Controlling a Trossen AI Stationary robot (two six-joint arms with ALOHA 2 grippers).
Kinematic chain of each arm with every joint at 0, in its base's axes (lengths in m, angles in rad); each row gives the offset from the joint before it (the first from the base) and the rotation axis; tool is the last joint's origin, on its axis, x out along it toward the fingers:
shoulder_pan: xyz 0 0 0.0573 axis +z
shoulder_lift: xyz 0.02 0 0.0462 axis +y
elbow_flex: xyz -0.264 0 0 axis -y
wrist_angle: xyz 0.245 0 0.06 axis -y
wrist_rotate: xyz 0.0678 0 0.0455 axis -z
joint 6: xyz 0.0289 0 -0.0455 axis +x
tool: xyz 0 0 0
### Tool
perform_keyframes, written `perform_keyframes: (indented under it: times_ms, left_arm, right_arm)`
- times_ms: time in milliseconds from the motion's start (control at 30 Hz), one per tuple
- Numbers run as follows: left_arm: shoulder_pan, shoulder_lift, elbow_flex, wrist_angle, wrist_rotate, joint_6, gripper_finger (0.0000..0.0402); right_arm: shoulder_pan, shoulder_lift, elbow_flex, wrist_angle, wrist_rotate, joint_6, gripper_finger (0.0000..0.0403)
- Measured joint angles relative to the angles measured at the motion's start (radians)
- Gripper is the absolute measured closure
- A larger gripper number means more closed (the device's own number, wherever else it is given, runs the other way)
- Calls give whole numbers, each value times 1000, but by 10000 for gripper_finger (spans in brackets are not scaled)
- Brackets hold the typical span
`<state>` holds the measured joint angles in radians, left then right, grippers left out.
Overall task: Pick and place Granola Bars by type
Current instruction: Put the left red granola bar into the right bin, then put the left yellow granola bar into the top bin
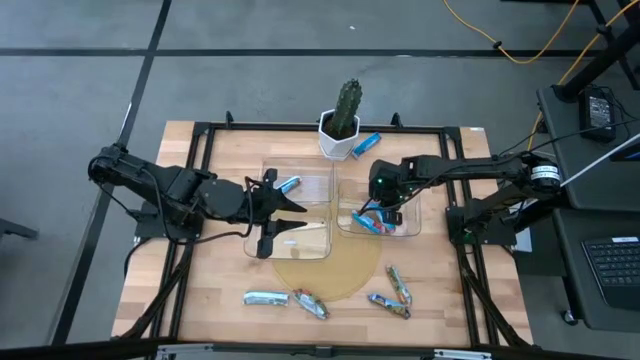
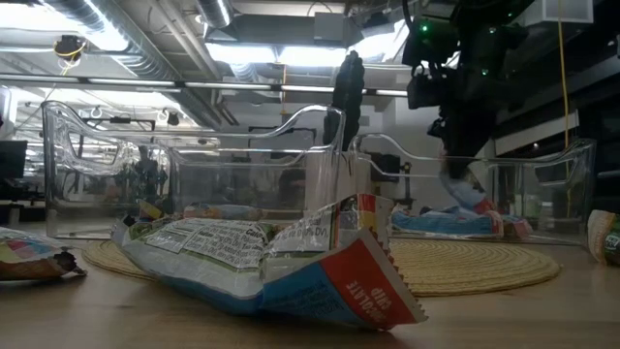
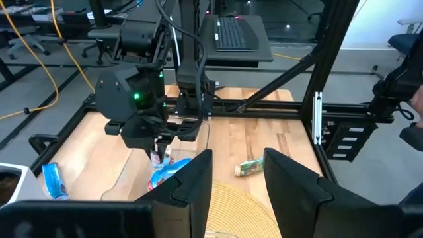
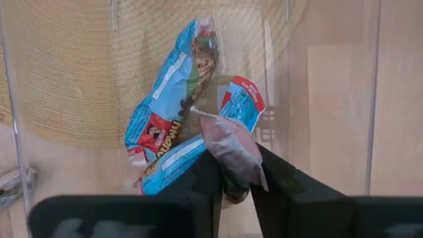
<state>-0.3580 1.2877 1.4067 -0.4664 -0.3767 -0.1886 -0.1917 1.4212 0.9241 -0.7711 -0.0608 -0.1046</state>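
Two of my right fingers [image 4: 213,173] pinch one pinkish bar [image 4: 232,151] just above the blue bars [image 4: 173,109] lying in the right bin [image 1: 412,226]. My left gripper [image 1: 285,214] waits partly open over the left bin [image 1: 254,243]. The thin wrapper may stick to one finger on release, I think, and miss the pile.

**Bar up close, arm over the right bin**

A crumpled bar [image 2: 271,267] fills the lower middle of the frame, lying on the table [image 2: 504,310]. Behind it stand two clear bins: left [image 2: 107,174] and right [image 2: 542,184], on a woven mat [image 2: 484,262]. At upper right the right tool [image 2: 455,165] hangs into the right bin above blue bars [image 2: 446,223]. A cactus [image 2: 347,97] rises at upper centre.
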Motion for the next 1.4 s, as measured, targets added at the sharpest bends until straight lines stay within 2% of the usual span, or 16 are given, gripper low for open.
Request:
perform_keyframes:
  times_ms: [433,567,767,900,1067,1300,1400]
  left_arm:
    - [9,0,0,0,0,-8,274]
    - [9,0,0,0,0,-11,274]
    - [9,0,0,0,0,-11,274]
    - [9,0,0,0,-7,-11,274]
    - [9,0,0,0,-8,-24,274]
    - [5,0,0,-16,-5,-49,274]
    - [-9,0,0,-95,22,-119,274]
  right_arm:
    - [0,0,0,15,-22,-38,324]
    - [0,0,0,16,-47,-39,288]
    - [0,0,0,15,-19,-35,212]
    - [0,-1,0,15,-19,-30,188]
    - [0,-35,0,-33,-19,-22,189]
    - [4,-147,0,-68,-18,23,197]
    - [24,-202,1,-26,40,15,197]
